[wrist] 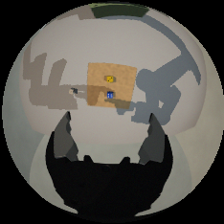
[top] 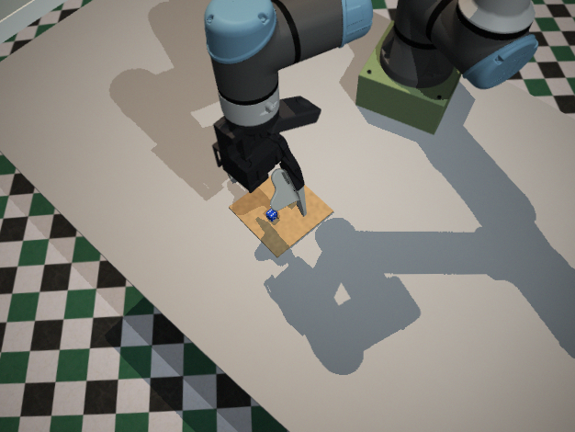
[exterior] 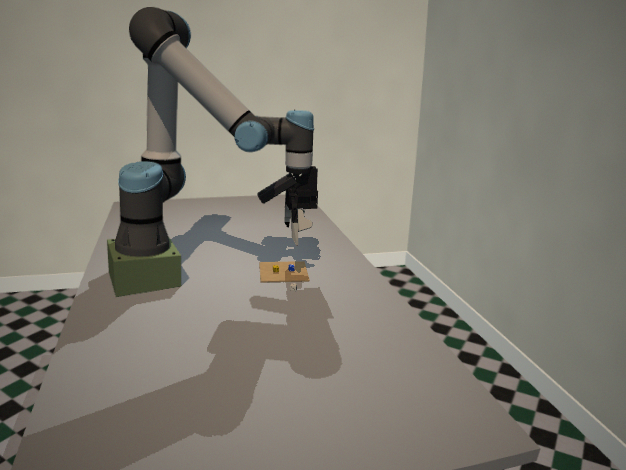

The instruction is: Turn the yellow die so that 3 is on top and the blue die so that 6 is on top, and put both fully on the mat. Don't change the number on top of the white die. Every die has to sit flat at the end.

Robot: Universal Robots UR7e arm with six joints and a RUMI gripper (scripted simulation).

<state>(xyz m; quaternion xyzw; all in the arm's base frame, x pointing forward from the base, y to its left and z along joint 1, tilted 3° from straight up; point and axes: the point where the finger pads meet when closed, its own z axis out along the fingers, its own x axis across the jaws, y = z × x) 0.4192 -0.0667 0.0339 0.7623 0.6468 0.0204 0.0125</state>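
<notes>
The blue die point(top: 271, 214) point(exterior: 291, 268) point(wrist: 110, 95) rests on the orange-brown mat point(top: 318, 211) point(exterior: 266, 278) point(wrist: 127, 72), apart from the yellow die. It shows several white pips; its top number is too small to read surely. The yellow die point(exterior: 275, 268) point(wrist: 110, 78) is on the mat too, with dark pips, top number unclear; a finger hides it in the top view. The white die point(exterior: 293, 286) point(wrist: 73, 91) lies off the mat on the table, top number unreadable. My gripper point(top: 268, 198) point(exterior: 294, 234) point(wrist: 109, 112) is wide open and empty, raised above the mat.
The green base block point(top: 394, 104) point(exterior: 146, 273) point(wrist: 120, 11) carries the arm, beside the mat with a gap between. The table edge point(top: 157, 309) runs along the far side from the base. Arm shadows fall across the table and part of the mat.
</notes>
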